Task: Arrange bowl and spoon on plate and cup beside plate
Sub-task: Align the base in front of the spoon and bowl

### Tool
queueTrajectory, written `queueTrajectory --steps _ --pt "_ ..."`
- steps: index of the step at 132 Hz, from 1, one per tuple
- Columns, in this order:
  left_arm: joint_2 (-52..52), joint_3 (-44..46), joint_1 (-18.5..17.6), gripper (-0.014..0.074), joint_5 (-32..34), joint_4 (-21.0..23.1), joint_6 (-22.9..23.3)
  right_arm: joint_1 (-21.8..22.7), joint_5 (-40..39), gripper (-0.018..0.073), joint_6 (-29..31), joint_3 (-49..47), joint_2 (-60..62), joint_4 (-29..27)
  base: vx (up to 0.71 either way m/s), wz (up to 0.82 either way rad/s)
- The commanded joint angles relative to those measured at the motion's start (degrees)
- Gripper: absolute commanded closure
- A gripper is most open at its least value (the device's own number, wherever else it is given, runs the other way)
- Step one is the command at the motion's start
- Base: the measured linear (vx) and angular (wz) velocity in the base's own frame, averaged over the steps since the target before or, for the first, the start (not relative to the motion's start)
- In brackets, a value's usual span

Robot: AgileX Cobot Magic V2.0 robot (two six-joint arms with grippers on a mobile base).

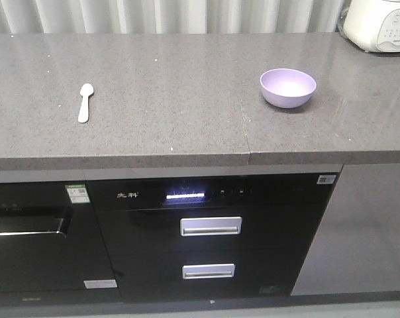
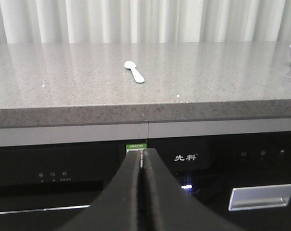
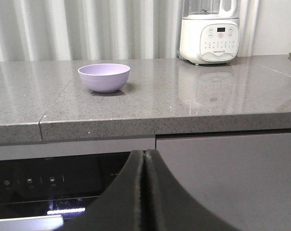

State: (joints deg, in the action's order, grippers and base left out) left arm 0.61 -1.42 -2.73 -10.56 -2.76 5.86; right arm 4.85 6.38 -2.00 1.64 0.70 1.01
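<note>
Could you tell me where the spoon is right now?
In the front view, the spoon lies on the countertop toward the left, well apart from the bowl on the right.

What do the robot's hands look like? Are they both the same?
Yes, they look alike. The left gripper and the right gripper are both smooth and plain black. Each is made of two halves that are wide at the base and curve in to a thin tip. No cables, stickers or writing show on them. The arms behind them are out of view.
</note>
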Motion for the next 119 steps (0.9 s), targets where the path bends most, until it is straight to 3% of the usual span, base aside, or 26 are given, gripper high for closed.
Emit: queueTrajectory --steps 1,119 --pt "0.90 -0.51 -0.36 0.0603 4.18 0.41 0.10 0.32 -3.92 0.0568 0.12 0.37 0.12 0.34 0.19 -0.02" --pt "0.90 -0.51 -0.36 0.0603 4.18 0.41 0.10 0.32 -3.92 0.0568 0.12 0.37 0.12 0.34 0.18 0.00"
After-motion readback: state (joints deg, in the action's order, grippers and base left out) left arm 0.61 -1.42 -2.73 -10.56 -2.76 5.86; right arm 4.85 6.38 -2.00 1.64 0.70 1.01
